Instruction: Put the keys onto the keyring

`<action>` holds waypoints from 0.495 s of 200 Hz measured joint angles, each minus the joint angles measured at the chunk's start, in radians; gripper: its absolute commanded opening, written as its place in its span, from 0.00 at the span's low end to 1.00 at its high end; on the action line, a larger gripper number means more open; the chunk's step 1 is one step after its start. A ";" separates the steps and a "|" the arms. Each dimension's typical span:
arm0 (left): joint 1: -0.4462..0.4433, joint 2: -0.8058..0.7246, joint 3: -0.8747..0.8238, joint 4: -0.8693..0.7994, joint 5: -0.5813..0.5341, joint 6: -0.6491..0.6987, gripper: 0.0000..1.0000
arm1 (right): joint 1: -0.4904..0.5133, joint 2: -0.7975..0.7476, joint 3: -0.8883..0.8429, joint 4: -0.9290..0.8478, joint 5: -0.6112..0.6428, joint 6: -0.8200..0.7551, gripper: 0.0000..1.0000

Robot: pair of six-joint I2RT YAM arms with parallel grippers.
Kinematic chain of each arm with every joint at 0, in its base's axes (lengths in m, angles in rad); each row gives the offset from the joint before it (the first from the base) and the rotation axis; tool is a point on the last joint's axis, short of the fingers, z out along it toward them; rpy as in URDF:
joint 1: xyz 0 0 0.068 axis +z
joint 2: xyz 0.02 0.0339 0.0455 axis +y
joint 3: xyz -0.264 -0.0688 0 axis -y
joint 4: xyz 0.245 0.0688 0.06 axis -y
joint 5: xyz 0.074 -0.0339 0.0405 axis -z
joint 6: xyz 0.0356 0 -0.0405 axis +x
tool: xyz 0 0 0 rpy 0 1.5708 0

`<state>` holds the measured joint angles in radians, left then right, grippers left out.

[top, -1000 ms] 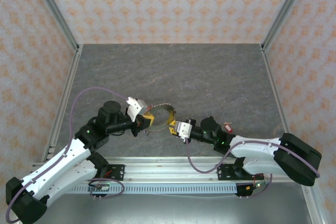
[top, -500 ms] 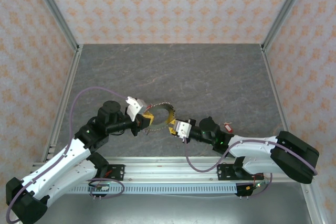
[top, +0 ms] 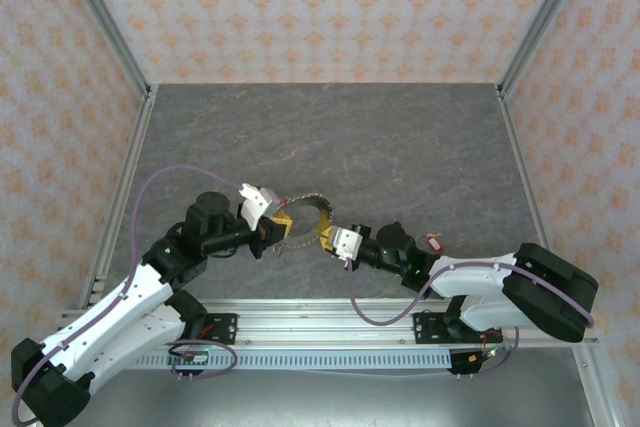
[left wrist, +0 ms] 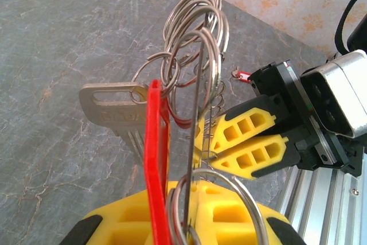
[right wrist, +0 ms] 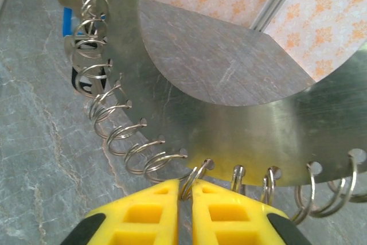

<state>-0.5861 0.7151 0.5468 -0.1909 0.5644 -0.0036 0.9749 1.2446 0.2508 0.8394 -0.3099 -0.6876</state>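
Note:
The keyring is a flat grey metal ring with small split rings hanging all round its rim. It is held upright between the two arms. My left gripper is shut on its left edge; the plate runs edge-on between the yellow fingers. A silver key with a red tag hangs on it. My right gripper is shut on one small split ring at the plate's lower rim. A blue tag hangs farther along. Another red-tagged key lies on the table.
The grey stone-patterned table is bare behind the arms except for the red-tagged key near my right arm. A metal rail runs along the near edge, just below both grippers. Patterned walls close in the left, back and right sides.
My right gripper has shifted slightly left toward the keyring and closed its fingers on a small split ring. The left arm and the keyring have stayed put.

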 measured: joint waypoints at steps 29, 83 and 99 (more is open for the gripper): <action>0.000 0.000 0.000 0.000 -0.010 -0.009 0.00 | 0.000 0.000 0.000 0.000 0.037 -0.002 0.00; 0.010 -0.004 0.000 0.045 -0.089 -0.110 0.00 | -0.002 -0.044 0.084 -0.134 0.110 0.035 0.00; 0.011 -0.005 0.000 0.095 -0.108 -0.165 0.00 | -0.011 -0.073 0.110 -0.170 0.113 0.070 0.00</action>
<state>-0.5751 0.7101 0.5465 -0.0959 0.4564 -0.1688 0.9634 1.1717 0.3611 0.6697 -0.1970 -0.6174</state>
